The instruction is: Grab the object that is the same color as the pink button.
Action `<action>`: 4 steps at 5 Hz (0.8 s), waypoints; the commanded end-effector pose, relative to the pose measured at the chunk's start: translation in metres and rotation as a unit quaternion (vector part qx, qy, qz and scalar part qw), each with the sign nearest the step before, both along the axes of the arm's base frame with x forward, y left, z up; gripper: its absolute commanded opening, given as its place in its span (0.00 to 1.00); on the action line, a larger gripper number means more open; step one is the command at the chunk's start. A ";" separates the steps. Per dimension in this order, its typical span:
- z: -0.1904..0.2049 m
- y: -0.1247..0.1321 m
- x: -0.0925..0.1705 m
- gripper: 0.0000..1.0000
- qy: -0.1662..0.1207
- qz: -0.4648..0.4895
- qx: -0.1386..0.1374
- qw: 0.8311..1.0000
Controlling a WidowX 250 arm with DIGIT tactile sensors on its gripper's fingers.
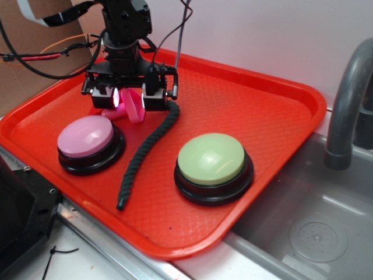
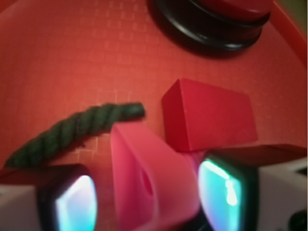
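- Wrist cam: gripper point(image 2: 147, 202) has the pink object point(image 2: 139, 178) between its pads, jaws still open around its flared head.
- Exterior: object sits at tray point(image 1: 280, 99) rear, just behind pink button point(image 1: 85, 136), beside green rope point(image 1: 145, 153).
- Risk, imo: grip on the tapered head could slip on lift; red wedge point(image 2: 207, 115) is close, might get nudged.

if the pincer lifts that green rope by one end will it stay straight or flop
Probably flop: the rope already lies in a loose curve on the tray, so it looks limp. Its twisted strands look grippy rather than slippery. Being thin, it is likely light, and the free end would dangle.
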State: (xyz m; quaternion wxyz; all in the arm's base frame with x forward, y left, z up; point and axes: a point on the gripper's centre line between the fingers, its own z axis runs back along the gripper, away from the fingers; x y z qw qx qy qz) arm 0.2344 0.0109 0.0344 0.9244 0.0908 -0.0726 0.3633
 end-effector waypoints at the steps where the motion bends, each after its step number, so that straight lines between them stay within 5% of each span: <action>1: 0.008 0.003 0.006 0.00 -0.020 0.004 -0.001 1.000; 3: 0.022 0.001 0.005 0.00 -0.021 -0.020 -0.001 1.000; 4: 0.045 -0.001 0.002 0.00 -0.005 -0.076 -0.041 0.996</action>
